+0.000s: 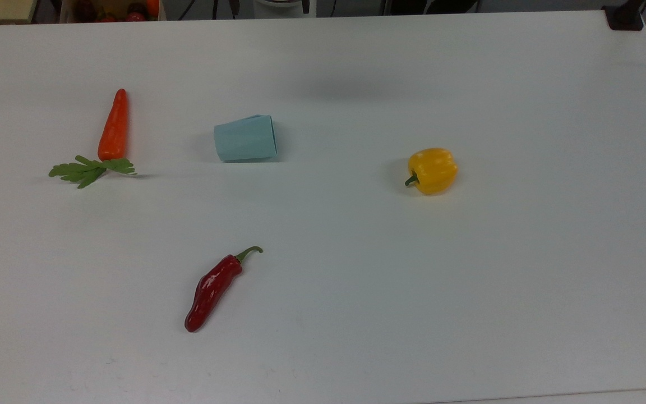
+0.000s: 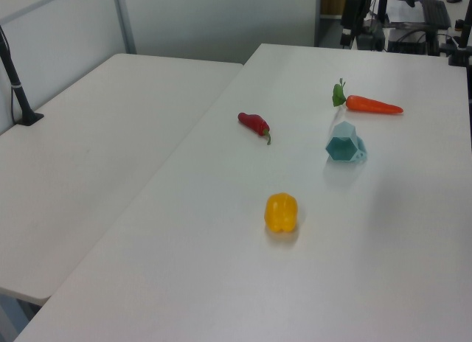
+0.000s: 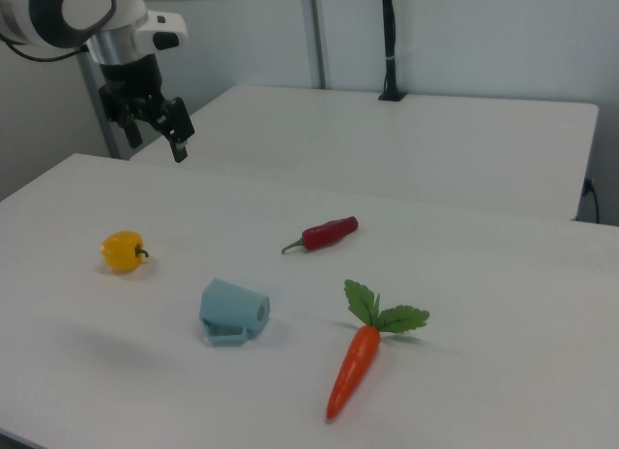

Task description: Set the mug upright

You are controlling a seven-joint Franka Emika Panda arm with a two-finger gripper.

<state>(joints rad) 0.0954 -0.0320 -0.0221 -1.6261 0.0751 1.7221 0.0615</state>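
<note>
- Orange carrot with its green leaves sits at the left of the top view, well apart from everything else, so it should not get in the way.
- Just right of it in the top view, left of centre, the mug lies on its side on the white table. The wide rim points to the top view's right and the narrower base to the top view's left.
- In the left view the open hexagonal mouth faces the camera; in the right view the mug rests low and centre-left.
- To do this well, I'd say the fingers should come down across the faceted wall near the rim, pinch on two flat faces rather than an edge, then tip the base down and let go gently.
- Below the mug in the top view is the red chilli, and far right the yellow pepper; both are well clear.
- The gripper hangs high in the upper left of the right view, wrist bent downward, fingers fully parted and holding nothing, far from the mug.
</note>
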